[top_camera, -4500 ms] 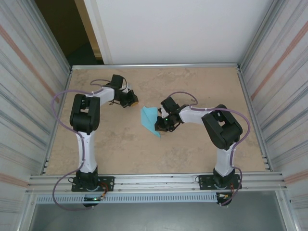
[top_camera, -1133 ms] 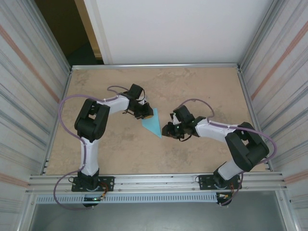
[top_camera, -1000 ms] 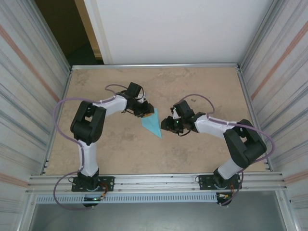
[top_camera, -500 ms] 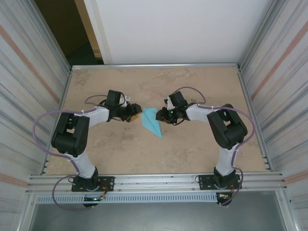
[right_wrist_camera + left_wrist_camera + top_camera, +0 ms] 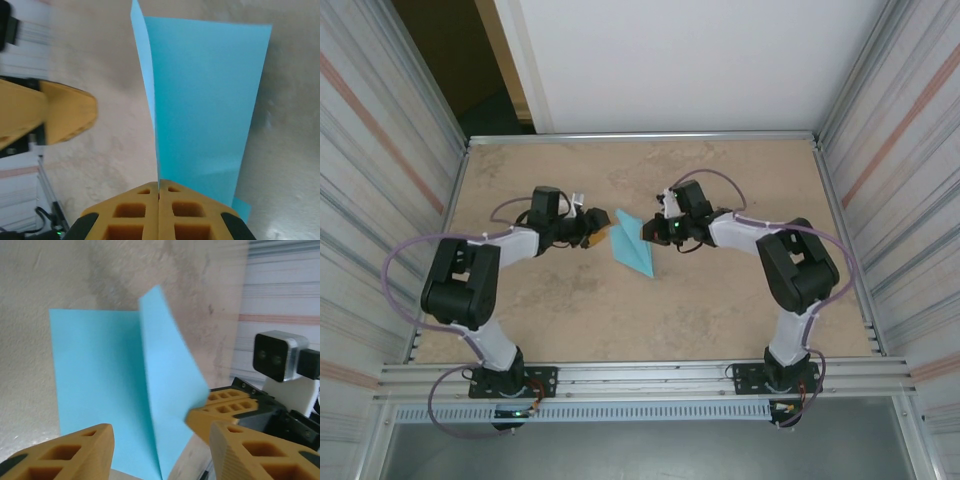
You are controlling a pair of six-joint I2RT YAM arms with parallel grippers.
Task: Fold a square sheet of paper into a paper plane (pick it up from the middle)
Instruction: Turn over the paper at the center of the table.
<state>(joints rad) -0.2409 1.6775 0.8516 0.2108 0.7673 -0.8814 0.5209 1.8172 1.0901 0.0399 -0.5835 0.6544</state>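
The square sheet of paper (image 5: 638,254) is light blue and folded into a narrow pointed shape, lying mid-table with its tip toward the near side. One flap (image 5: 167,375) stands up along the centre crease, while the other half (image 5: 207,100) lies flat. My right gripper (image 5: 647,231) is shut on the edge of that raised flap, its fingertips (image 5: 159,192) pressed together over the paper. My left gripper (image 5: 601,233) sits just left of the sheet, open and touching nothing, with its orange fingers (image 5: 67,452) wide apart. In the left wrist view the right gripper's fingers (image 5: 227,407) pinch the flap.
The tan table (image 5: 720,310) has a metal rail along its near edge (image 5: 640,378). Corrugated walls (image 5: 380,200) close in both sides and a white panel (image 5: 680,60) stands at the back. Both arms reach inward toward the middle.
My left gripper let go, opened and drew back to the left of the sheet. My right gripper moved up to the sheet's right side and shut on the flap, which now stands up.
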